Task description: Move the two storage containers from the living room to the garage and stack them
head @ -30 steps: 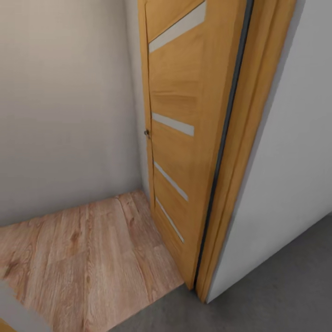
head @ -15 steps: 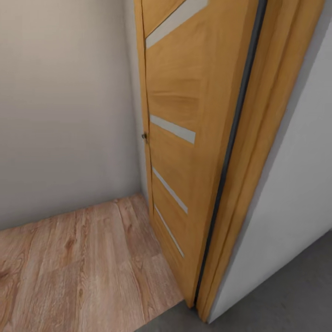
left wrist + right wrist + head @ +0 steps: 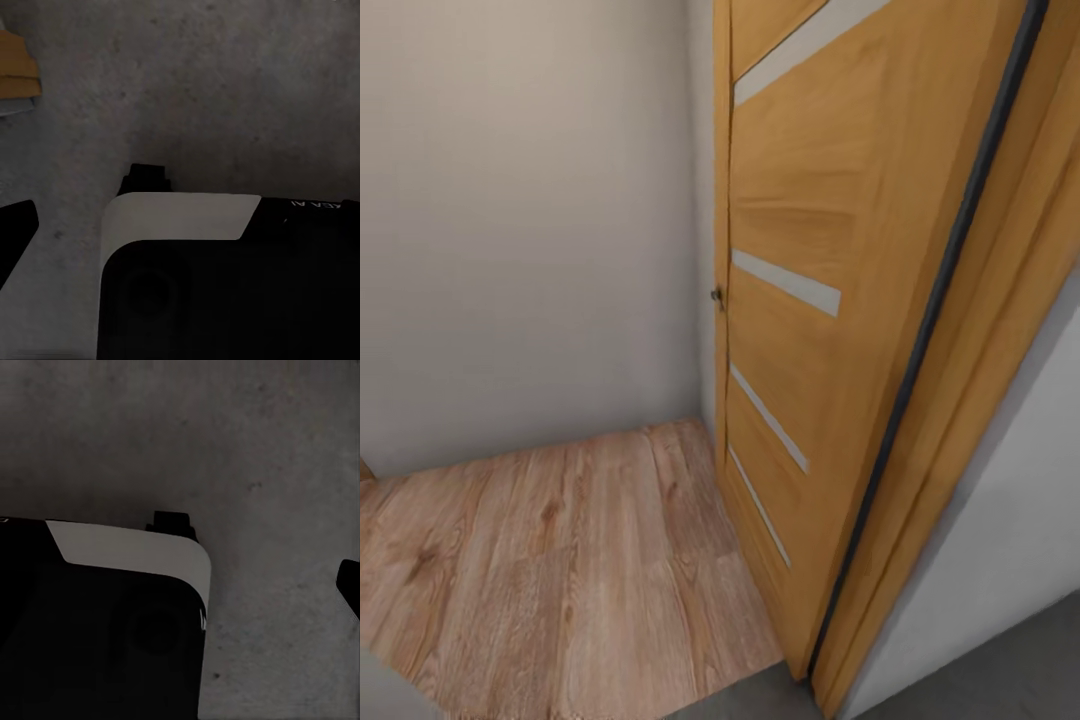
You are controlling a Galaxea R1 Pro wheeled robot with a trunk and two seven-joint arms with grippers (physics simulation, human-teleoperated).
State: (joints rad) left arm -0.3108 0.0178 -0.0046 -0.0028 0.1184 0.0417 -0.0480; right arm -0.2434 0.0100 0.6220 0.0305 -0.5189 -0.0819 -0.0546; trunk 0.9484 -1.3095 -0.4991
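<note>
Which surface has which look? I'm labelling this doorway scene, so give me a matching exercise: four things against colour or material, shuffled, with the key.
Things:
1. door
2. plank floor
3. concrete floor
4. wall

Looks:
A. dark grey, speckled
B. plain pale, off-white
C. orange-brown wood with pale slanted strips
D. light wood grain boards

Pairs: 1-C, 2-D, 3-A, 4-B

An orange-brown wooden door (image 3: pixel 800 330) with pale slanted strips is standing open beside its frame (image 3: pixel 970 400) — a small knob (image 3: pixel 716 294) is showing at its edge — while light wood planks (image 3: pixel 560 570) are meeting a plain wall (image 3: pixel 530 230).
</note>
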